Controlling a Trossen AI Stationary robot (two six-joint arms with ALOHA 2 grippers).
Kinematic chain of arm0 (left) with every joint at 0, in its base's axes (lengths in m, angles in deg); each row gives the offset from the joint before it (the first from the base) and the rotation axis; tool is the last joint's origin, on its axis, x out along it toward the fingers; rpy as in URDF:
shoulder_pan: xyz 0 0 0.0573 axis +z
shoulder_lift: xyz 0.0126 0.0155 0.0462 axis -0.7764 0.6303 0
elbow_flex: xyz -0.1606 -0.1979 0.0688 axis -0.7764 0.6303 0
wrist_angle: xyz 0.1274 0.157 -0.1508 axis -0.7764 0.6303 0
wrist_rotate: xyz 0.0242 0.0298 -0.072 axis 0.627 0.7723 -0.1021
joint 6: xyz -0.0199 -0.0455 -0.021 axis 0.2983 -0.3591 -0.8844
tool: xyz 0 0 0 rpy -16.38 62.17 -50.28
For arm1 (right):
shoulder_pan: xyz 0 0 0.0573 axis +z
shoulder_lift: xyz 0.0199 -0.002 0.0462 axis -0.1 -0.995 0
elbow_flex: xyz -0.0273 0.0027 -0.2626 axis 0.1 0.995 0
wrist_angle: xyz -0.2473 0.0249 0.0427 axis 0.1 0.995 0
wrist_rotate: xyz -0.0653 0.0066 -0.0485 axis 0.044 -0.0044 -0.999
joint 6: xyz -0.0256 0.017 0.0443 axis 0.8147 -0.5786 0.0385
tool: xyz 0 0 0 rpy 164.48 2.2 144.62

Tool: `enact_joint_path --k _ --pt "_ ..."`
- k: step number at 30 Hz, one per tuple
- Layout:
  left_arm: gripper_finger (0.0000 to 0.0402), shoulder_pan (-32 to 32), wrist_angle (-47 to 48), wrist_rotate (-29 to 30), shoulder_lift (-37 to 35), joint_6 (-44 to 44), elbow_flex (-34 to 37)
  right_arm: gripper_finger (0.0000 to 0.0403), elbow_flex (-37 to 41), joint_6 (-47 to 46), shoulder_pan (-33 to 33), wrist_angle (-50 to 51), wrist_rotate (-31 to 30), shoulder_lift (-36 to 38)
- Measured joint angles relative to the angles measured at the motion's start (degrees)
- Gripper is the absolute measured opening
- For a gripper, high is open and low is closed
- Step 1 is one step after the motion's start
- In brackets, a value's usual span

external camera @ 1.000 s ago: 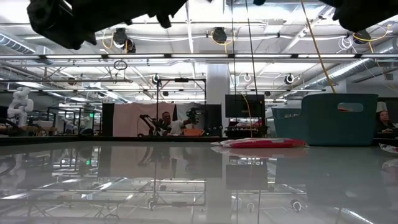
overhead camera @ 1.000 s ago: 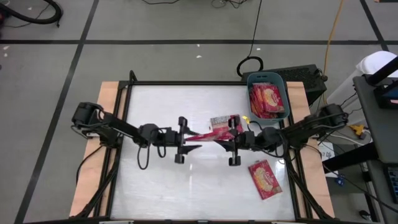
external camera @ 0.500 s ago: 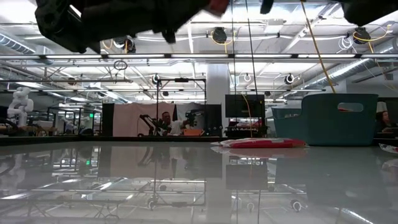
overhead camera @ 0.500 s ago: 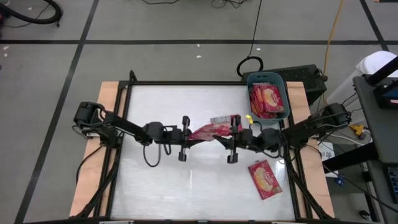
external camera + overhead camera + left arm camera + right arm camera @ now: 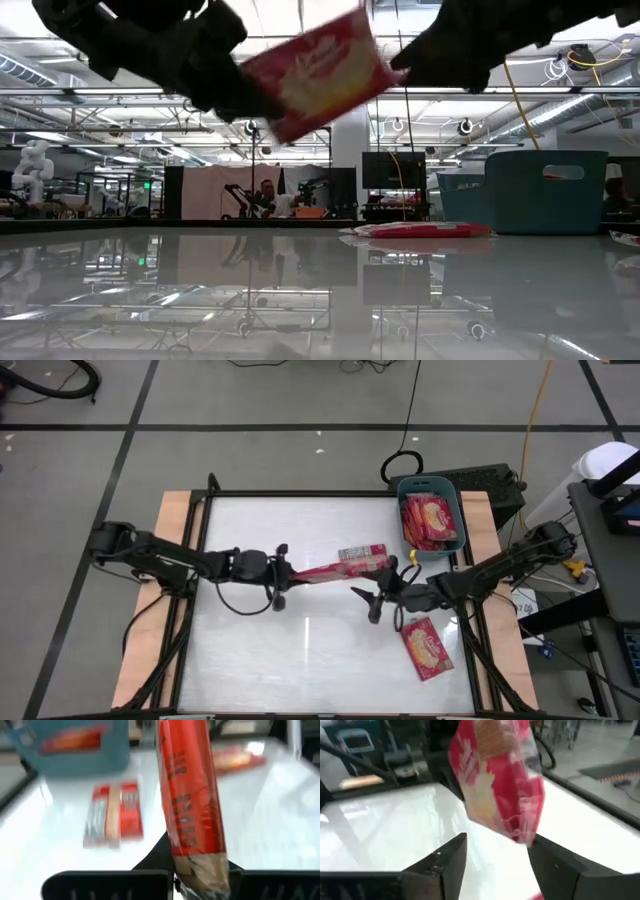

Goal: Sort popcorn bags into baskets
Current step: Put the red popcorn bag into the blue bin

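Clearly light: the popcorn bag (image 5: 325, 570) is above mid-tabletop, pinched by one end in the left gripper (image 5: 277, 573), sticking out nearly straight. The right gripper (image 5: 377, 598) stands spread beside it. Grip sealed ends.

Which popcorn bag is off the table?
The bag clamped in the left end effector; the others lie flat on the table or in the basket.

The tabletop (image 5: 250, 660) is smooth, glossy white with bare wood edges. The held popcorn bag (image 5: 315, 70) looks like shiny, crinkled film, though blurred. The teal basket (image 5: 455, 495) seems matt plastic.
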Motion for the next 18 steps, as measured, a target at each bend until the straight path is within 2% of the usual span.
enact_joint_path --k 4,8,14,18 --pt "0.0014 0.0 11.0 0.0 -2.0 -1.9 0.0 0.0207 -0.8 -1.4 0.0 -0.6 0.0 -0.8" --pt "0.0013 -0.8 18.5 0.0 -2.0 -3.4 0.0 0.0208 -6.3 1.6 0.0 0.0 0.1 -4.1" --pt "0.0016 -2.0 22.0 -1.2 -2.0 -3.7 0.0 0.0208 -18.8 13.8 -1.6 6.4 0.2 -12.4" --pt "0.0013 -2.0 23.3 -2.1 -2.0 -4.0 0.0 0.0208 -26.1 16.5 -5.0 15.6 6.9 -17.8"
